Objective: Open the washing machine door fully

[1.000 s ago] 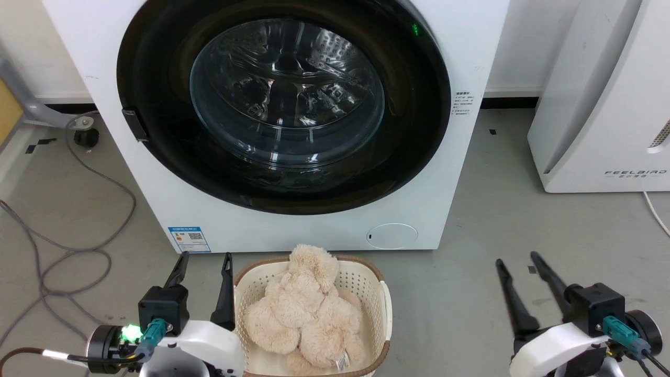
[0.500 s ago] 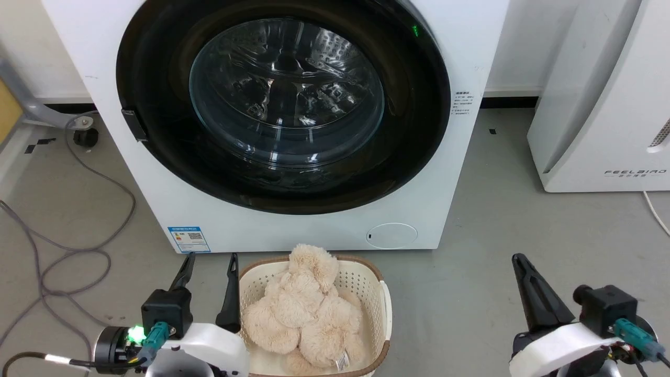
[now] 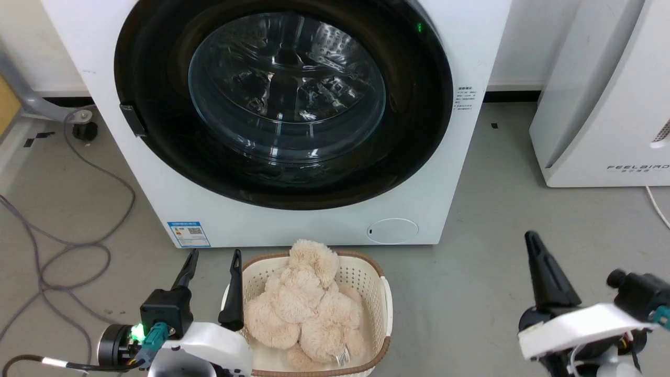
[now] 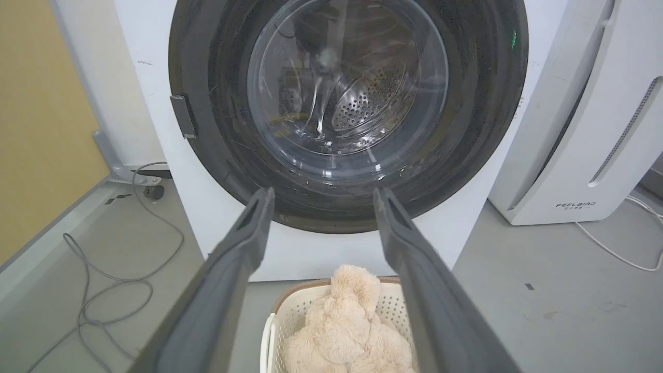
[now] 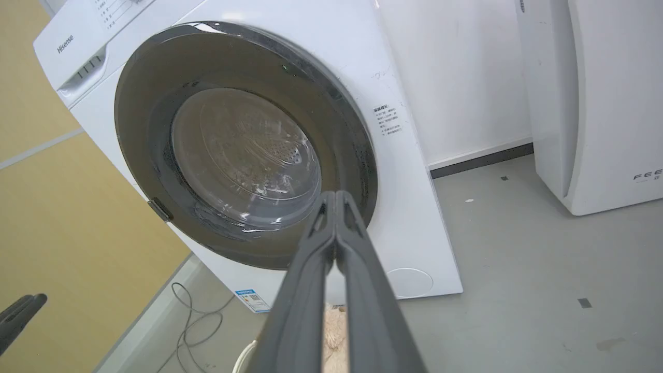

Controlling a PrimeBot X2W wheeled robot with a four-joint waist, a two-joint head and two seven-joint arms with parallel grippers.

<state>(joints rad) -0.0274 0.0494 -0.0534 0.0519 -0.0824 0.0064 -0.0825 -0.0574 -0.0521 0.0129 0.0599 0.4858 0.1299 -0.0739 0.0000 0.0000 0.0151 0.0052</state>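
The right end effector [image 3: 533, 242] has pinched narrow since a second ago; the left end effector [image 3: 215, 255] gapes wide. The washing machine door [image 3: 285, 102] sits closed behind a laundry basket [image 3: 386, 314] holding a plush toy [image 3: 306, 309].

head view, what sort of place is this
Likely a laundry corner in a lab or test room: a front-loading washing machine, a basket holding a plush toy on the bare grey floor, and a second white appliance beside it.

We see the washing machine door [image 3: 413, 131] closed on the washing machine [image 3: 293, 228], upper centre. At bottom centre, a basket [image 3: 386, 303] holds a beige plush toy [image 3: 309, 309]. Our left gripper [image 3: 215, 252], lower left, has its fingers apart; our right gripper [image 3: 532, 238], lower right, has them together.
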